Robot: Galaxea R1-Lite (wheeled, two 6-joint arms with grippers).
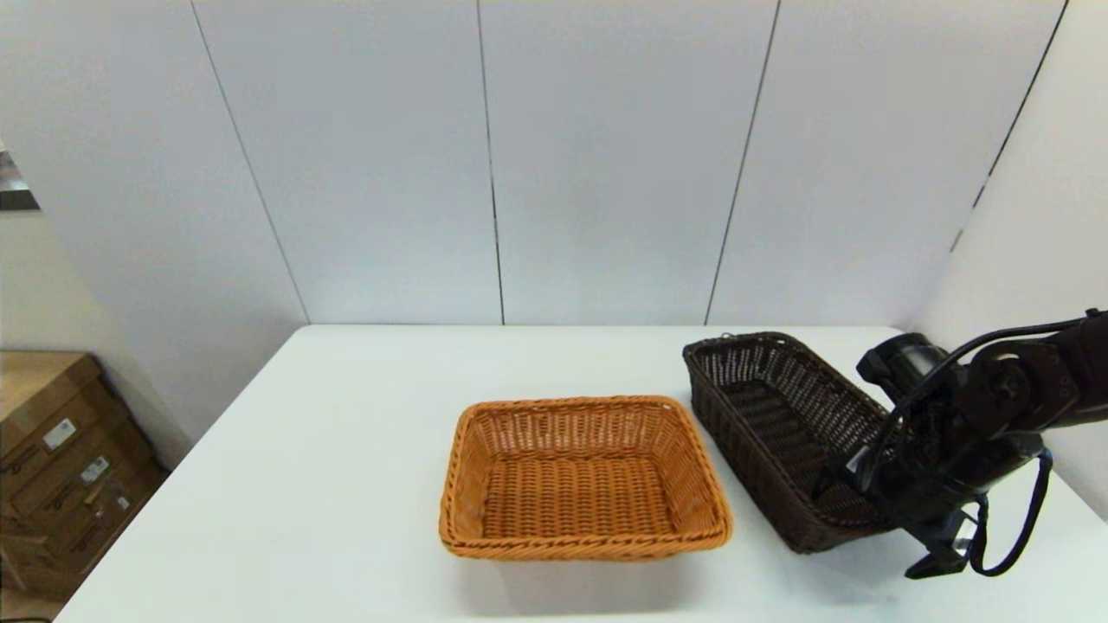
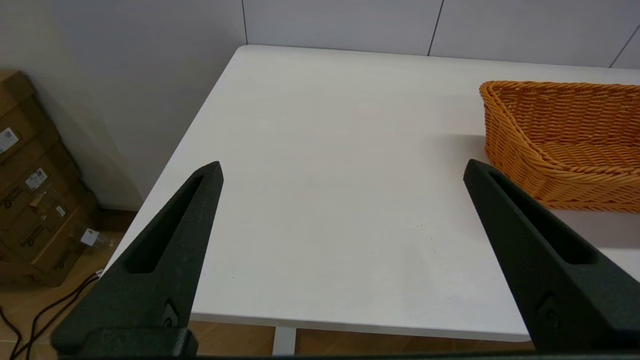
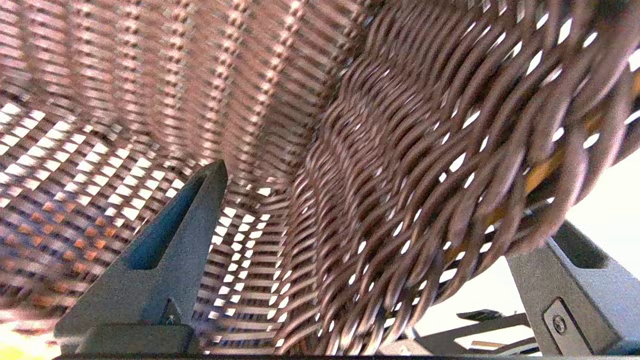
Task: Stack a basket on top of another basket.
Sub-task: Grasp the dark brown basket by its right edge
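Two wicker baskets sit on the white table [image 1: 346,484]. Orange-tan basket [image 1: 582,476] rests flat near the middle, open side up. Dark brown basket [image 1: 779,424] is just beside it on the robot's right, also resting flat, open side up. A narrow gap shows between the two rims; they do not appear to touch.

Right gripper [image 1: 853,489] is at the near-right part of the dark brown basket. In the right wrist view the jaws are spread wide and straddle the basket's side wall: one finger [image 3: 165,270] lies inside the basket against the openwork weave, the other [image 3: 575,285] outside below the braided rim. The wall fills the space between them, nearer the outer finger; whether the pads press on it cannot be told. Bits of orange show through the weave beyond the inner finger.

Left gripper [image 2: 342,172] hangs in front of the table's near edge, facing bare tabletop at the robot's left, jaws spread wide with nothing between them. The orange-tan basket lies just past its right fingertip, apart from it. Cardboard boxes [image 2: 30,200] stand on the floor beyond the table's left edge.
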